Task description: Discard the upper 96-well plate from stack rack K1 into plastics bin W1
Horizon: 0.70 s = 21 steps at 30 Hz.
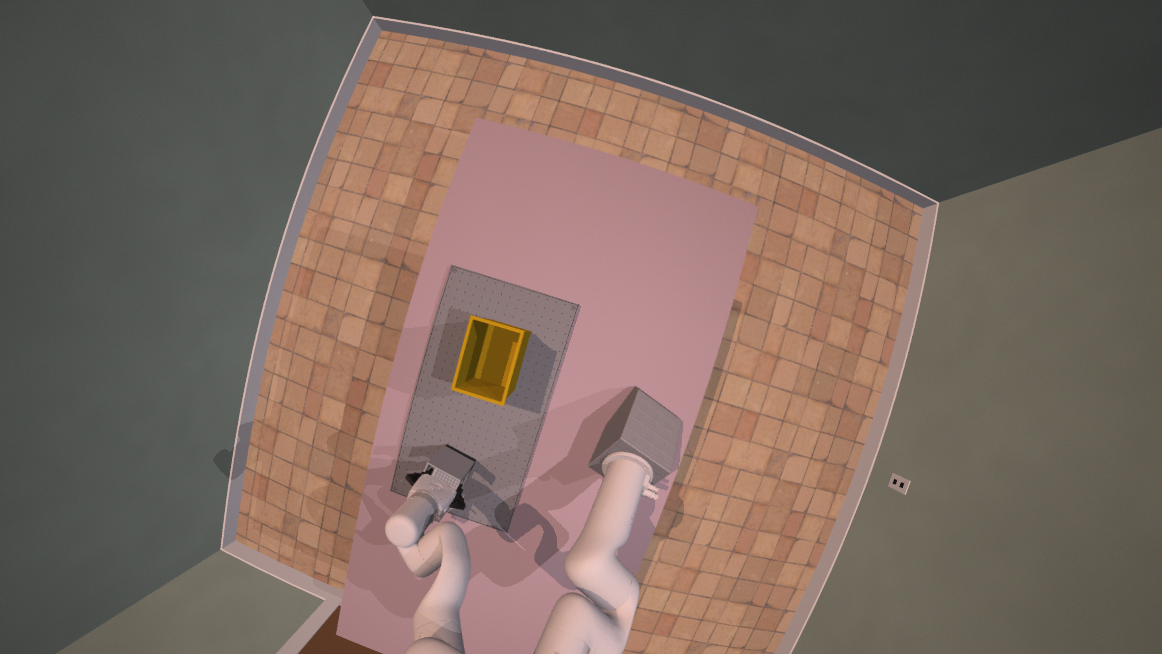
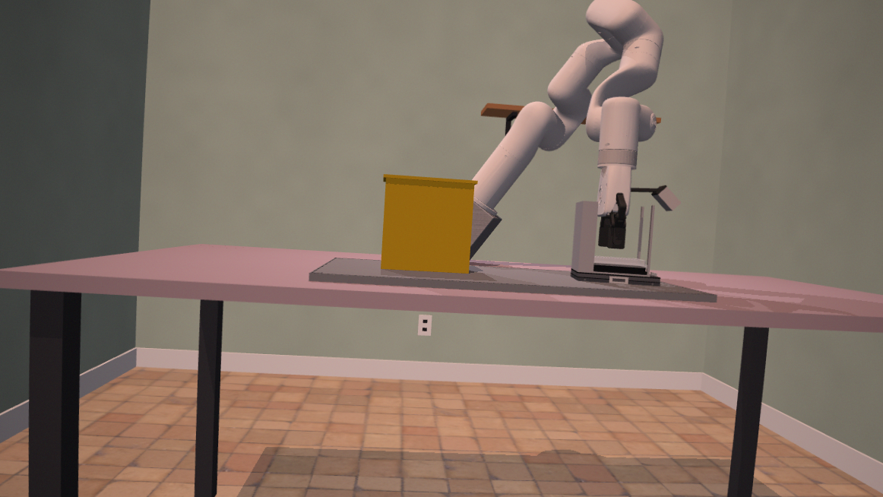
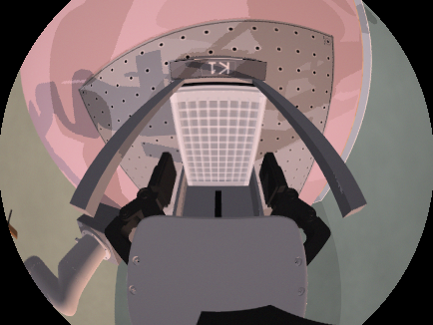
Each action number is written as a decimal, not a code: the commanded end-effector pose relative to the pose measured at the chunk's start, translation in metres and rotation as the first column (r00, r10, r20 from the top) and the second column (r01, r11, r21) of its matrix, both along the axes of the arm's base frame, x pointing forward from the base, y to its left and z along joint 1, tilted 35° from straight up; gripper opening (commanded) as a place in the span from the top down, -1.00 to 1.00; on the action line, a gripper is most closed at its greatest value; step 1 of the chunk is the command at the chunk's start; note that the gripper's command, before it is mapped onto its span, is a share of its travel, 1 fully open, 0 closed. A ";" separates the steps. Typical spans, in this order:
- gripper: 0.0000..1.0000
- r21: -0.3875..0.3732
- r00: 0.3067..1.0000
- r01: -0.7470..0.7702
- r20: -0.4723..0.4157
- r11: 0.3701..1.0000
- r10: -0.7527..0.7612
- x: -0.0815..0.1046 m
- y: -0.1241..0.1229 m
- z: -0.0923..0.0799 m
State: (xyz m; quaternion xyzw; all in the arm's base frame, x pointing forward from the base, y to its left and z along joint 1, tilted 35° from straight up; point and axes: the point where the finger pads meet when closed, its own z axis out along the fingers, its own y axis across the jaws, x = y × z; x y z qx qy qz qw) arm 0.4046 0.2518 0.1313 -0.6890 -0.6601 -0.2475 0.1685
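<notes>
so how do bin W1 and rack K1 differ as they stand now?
Bin W1 is a yellow, closed-walled box with an open mouth; rack K1 is grey, a slab and thin posts on a low base. The bin shows nothing inside; the rack holds the white well plate. The open gripper hangs over the rack, not the bin. Both stand upright on the perforated board.

Lab-type room: pink surface [image 2: 185,271] w/ grey perforated breadboard [image 2: 525,285], labelled plate rack K1 [image 3: 216,67] at 6 o'clock, yellow bin [image 2: 426,225] twd 12, robot arm [image 2: 525,147]; tiled floor, bare walls.
</notes>
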 end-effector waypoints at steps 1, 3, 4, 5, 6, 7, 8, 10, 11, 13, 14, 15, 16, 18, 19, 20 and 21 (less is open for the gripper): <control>-1.00 0.003 1.000 0.002 0.003 1.000 -0.002 0.002 0.002 -0.003; -1.00 0.003 1.000 0.002 0.003 1.000 -0.002 0.002 0.003 -0.003; -1.00 0.003 1.000 0.002 0.003 1.000 -0.002 0.002 0.003 -0.003; -1.00 0.003 1.000 0.002 0.003 1.000 -0.002 0.002 0.003 -0.003; -1.00 0.003 1.000 0.002 0.003 1.000 -0.002 0.002 0.003 -0.003; -1.00 0.003 1.000 0.002 0.003 1.000 -0.002 0.002 0.003 -0.003; -1.00 0.003 1.000 0.002 0.003 1.000 -0.002 0.002 0.003 -0.003; -1.00 0.003 1.000 0.002 0.003 1.000 -0.002 0.002 0.003 -0.003; -1.00 0.003 1.000 0.002 0.003 1.000 -0.002 0.002 0.003 -0.003; -1.00 0.003 1.000 0.002 0.003 1.000 -0.002 0.002 0.003 -0.003; -1.00 0.003 1.000 0.002 0.003 1.000 -0.002 0.002 0.003 -0.004; -1.00 0.003 1.000 0.002 0.003 1.000 -0.002 0.002 0.003 -0.004; -1.00 0.003 1.000 0.002 0.003 1.000 -0.002 0.002 0.003 -0.004; -1.00 0.003 1.000 0.002 0.003 1.000 -0.002 0.003 0.004 -0.005; -1.00 0.003 1.000 0.002 0.003 1.000 -0.002 0.003 0.004 -0.005; -1.00 0.003 1.000 0.002 0.003 1.000 -0.002 0.003 0.004 -0.006; -1.00 0.003 1.000 0.002 0.003 1.000 -0.002 0.003 0.005 -0.006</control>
